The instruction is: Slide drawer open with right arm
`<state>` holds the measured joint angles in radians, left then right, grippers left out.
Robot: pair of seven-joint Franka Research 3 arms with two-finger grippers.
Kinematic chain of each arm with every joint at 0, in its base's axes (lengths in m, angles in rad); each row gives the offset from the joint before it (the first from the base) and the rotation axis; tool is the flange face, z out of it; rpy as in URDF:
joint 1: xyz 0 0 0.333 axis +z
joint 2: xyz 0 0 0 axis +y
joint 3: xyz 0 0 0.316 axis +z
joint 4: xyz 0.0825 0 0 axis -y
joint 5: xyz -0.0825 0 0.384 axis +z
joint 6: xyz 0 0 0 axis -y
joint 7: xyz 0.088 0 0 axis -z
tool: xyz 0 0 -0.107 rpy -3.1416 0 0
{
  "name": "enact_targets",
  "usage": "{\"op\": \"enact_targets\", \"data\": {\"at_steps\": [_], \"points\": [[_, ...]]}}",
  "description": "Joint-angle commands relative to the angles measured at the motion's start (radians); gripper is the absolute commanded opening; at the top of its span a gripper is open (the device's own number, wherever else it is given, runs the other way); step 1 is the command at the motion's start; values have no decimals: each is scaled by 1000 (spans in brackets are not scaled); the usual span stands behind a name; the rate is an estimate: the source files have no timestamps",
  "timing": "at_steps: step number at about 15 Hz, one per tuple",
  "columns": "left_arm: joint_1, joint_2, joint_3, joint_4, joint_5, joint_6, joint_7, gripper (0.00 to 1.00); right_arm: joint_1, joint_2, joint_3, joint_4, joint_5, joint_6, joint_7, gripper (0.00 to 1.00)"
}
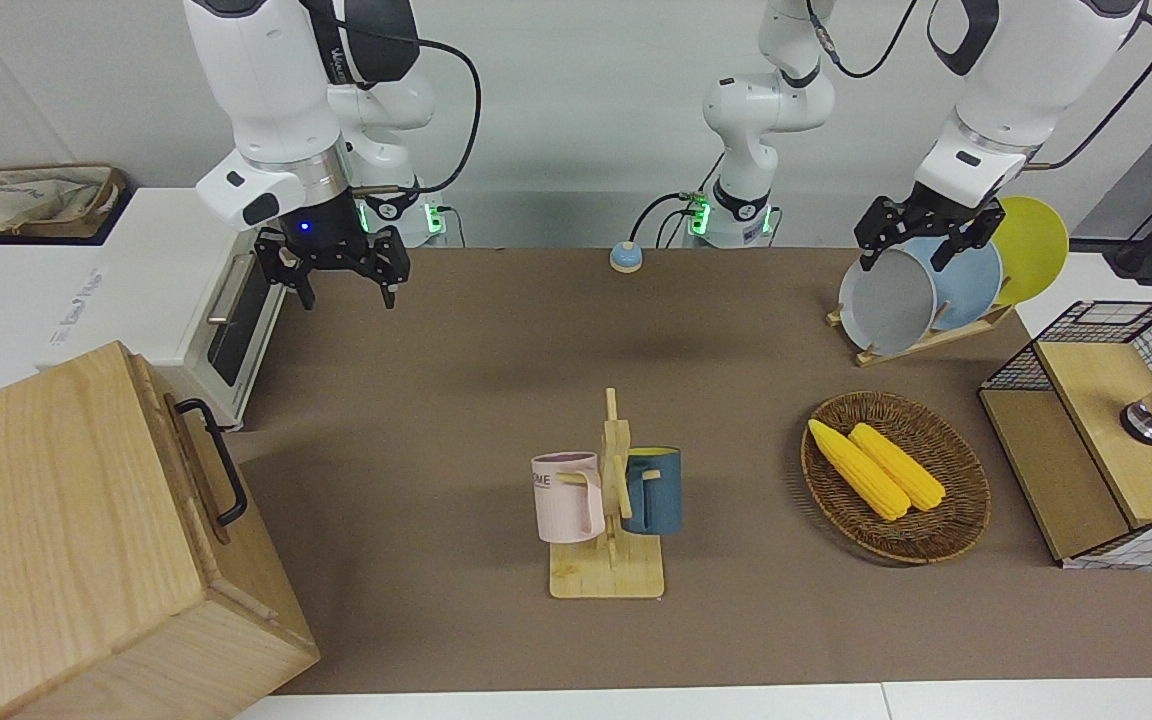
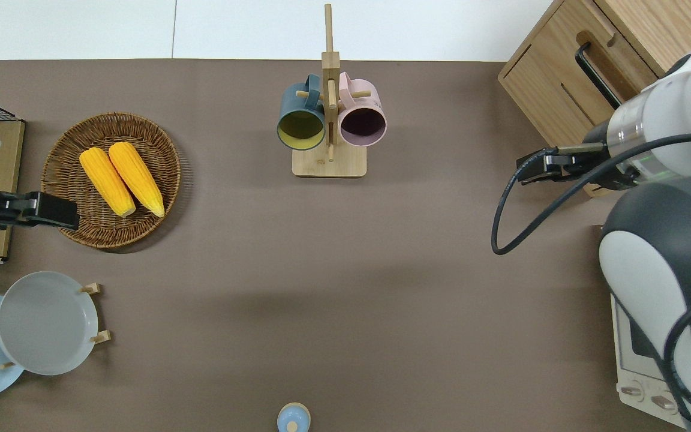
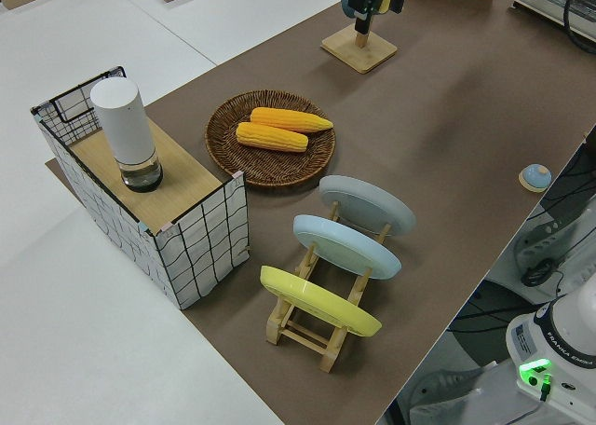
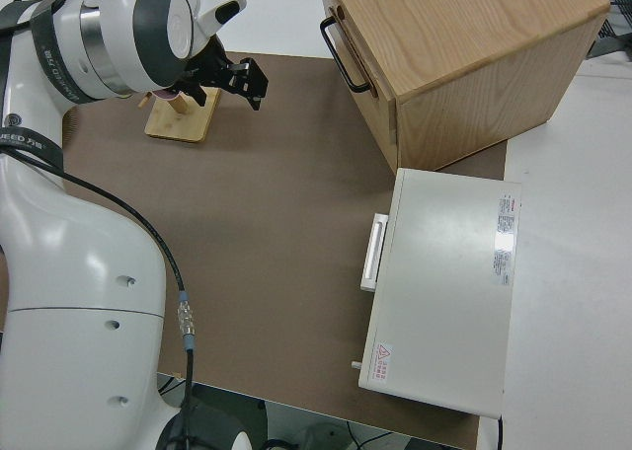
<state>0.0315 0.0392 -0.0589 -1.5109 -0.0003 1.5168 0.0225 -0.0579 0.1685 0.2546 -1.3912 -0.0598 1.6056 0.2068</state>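
Overhead view: drawer (image 2: 567,84) close to right arm's (image 1: 266,110) spread jaws.

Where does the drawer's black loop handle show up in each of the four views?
Front view: drawer handle on the wood cabinet, low, at the right arm's end.
Overhead view: handle near the top corner, farther from the robots than the right gripper.
Left side view: not in it.
Right side view: handle at top centre.
Shared landmark: white toaster oven, beside the cabinet.
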Motion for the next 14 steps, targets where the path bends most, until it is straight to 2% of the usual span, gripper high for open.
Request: {"op": "enact_targets", "data": {"at_steps": [1,3,5,7,10,11,14], "points": [[5,11,-7,24,17,-20,10,993,9,-66,-53,-136,37,100,-61,990],[5,11,-7,26,17,-20,10,993,9,-92,-69,-216,79,198,-70,990],[5,11,-7,24,17,-20,10,993,16,-99,-74,-258,84,253,-70,990],[5,11,-7,24,17,-20,10,993,41,-96,-75,-258,71,254,-63,990],[5,11,-7,26,17,-20,10,993,44,-89,-77,-250,39,244,-67,990],[5,11,-7,24,17,-20,10,993,46,-87,-75,-249,0,243,-70,990],[5,11,-7,24,17,-20,10,993,102,-78,-75,-247,-167,238,-66,990]]}}
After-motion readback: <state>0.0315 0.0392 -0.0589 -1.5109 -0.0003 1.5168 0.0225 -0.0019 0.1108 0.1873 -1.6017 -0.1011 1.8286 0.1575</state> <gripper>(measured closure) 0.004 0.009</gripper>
